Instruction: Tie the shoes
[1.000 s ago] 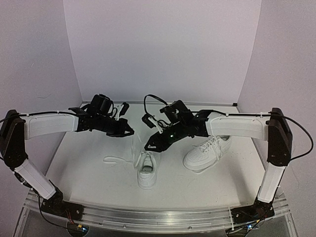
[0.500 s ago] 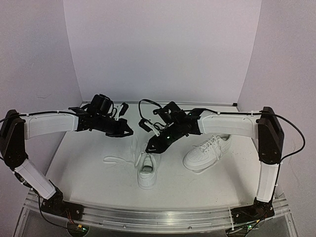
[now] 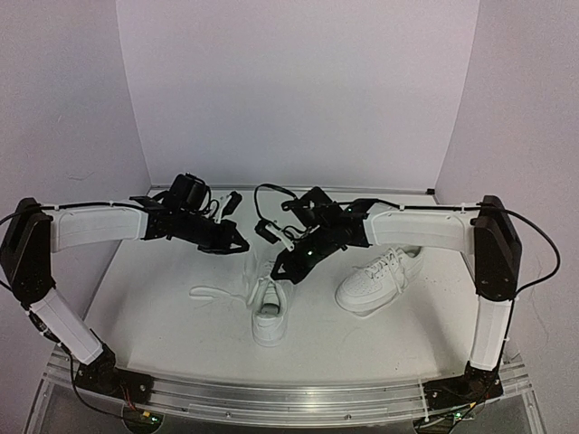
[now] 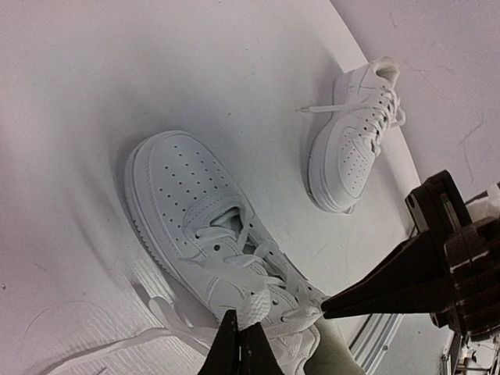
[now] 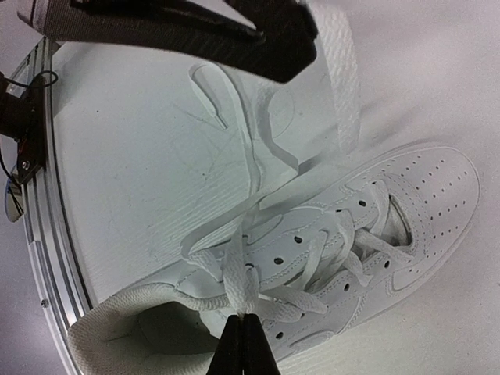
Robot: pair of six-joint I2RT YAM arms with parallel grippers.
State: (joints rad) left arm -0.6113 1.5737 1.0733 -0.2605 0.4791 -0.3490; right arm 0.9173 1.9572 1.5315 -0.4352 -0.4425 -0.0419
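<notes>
At table centre, the near all-white low-top sneaker (image 3: 270, 318) sits upright on its sole on the white table top (image 3: 154, 307). The second white sneaker (image 3: 380, 278) is to its right, well apart, not being worked. Left gripper (image 4: 237, 330): fingers together, pinched on a textured flat white lace strand (image 4: 252, 306) held up off the shoe's left side, toward the toe end. Right gripper (image 5: 242, 334): also closed, clamped on the other flat lace strand (image 5: 237, 291) where it crosses the top eyelets. Both tips are near each other, only the right one over the shoe, not touching as far as I can see. A slack lace tail (image 3: 210, 291) lies on the table left of the shoe. My read: early stage, strands gathered for the first crossover, no knot visible yet. To do this well: hold both pinches firm, since flat lace likely slips out of narrow tips; carry one strand across the other on a low path so the shoe doesn't lift or tip; pull outward evenly on both sides; leave clearance between the fingertips as they pass. Risks: slack tail snagging under the sole, or one strand running through the eyelets and going short. Cannot tell whether the second sneaker is tied.
</notes>
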